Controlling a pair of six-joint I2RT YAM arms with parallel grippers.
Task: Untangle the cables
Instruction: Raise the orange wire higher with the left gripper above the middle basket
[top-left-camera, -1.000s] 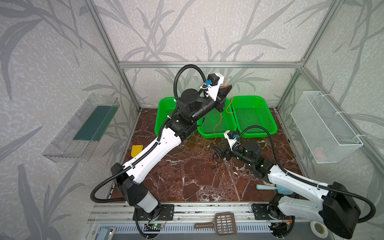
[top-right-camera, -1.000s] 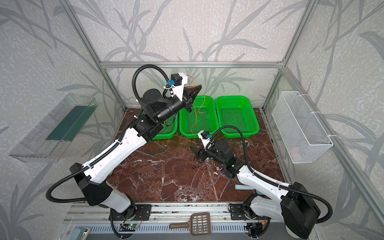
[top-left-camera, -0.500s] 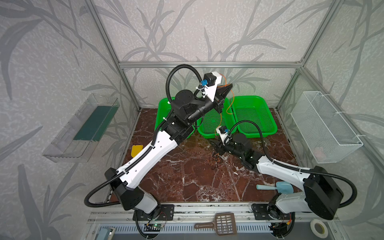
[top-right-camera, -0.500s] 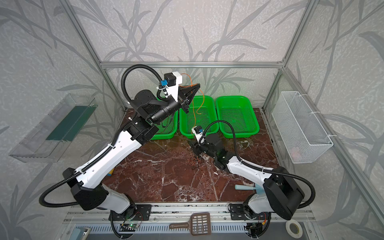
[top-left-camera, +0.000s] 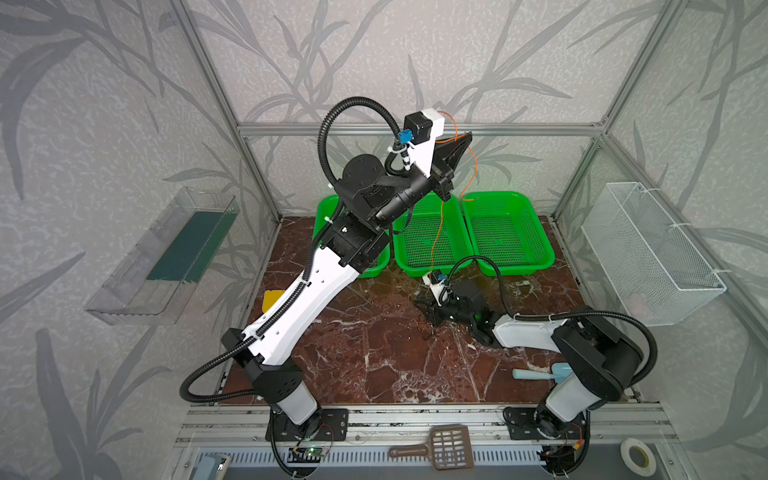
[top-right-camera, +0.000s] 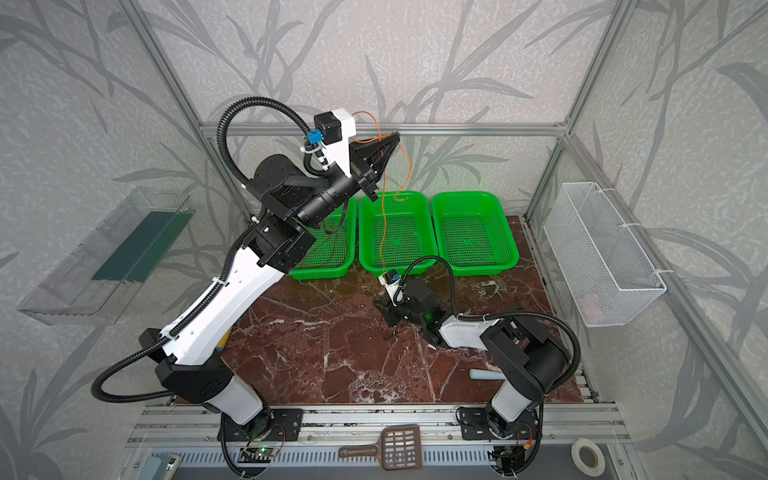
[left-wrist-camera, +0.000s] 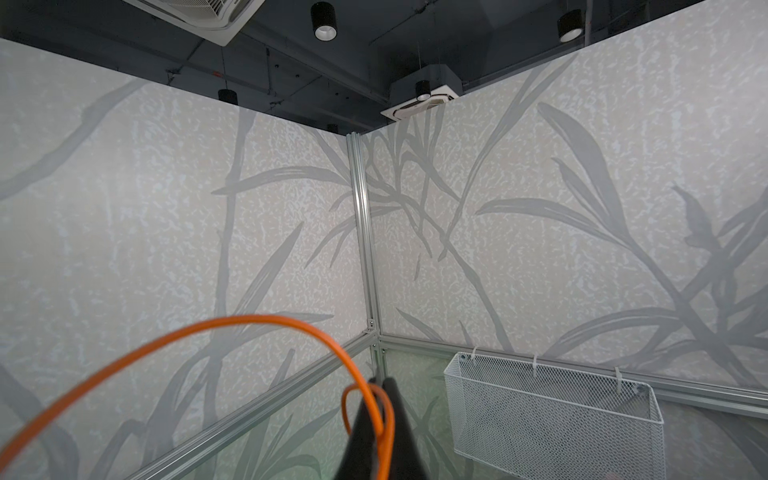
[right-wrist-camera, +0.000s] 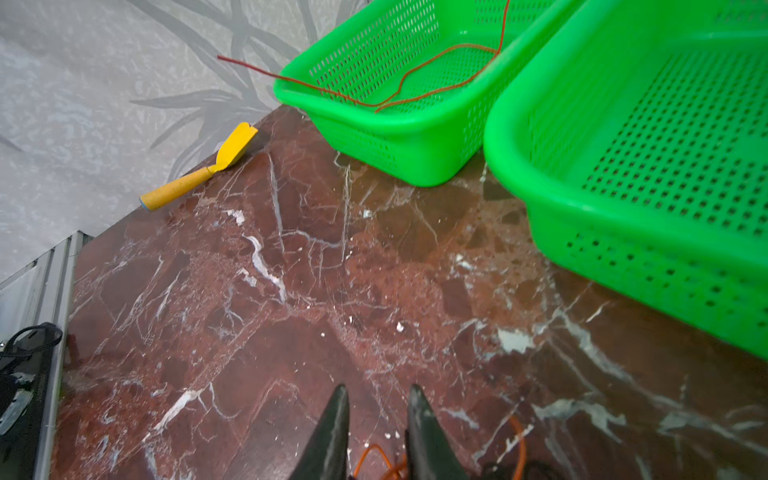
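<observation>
Above the green baskets (top-right-camera: 471, 193), the left gripper (left-wrist-camera: 380, 380) is clamped on the orange cable (left-wrist-camera: 249, 319), trailed to the floor (right-wrist-camera: 249, 332) and straddled there by the right gripper (right-wrist-camera: 378, 392), jaws parted. The red-brown cable (right-wrist-camera: 316, 88) is draped over the leftmost basket (right-wrist-camera: 395, 137).

In both top views, looking from high above the tabletop's (top-left-camera: 374, 365) front edge, facing down and back, far enough to take in both arms whole. From the left wrist, lifted high, close behind the left gripper (left-wrist-camera: 380, 380), facing up into the back right wall corner; shares the wire basket (left-wrist-camera: 552, 411) with both top views. From the right wrist, low and near the tabletop, facing its back left corner; shares two green baskets (right-wrist-camera: 415, 153).
</observation>
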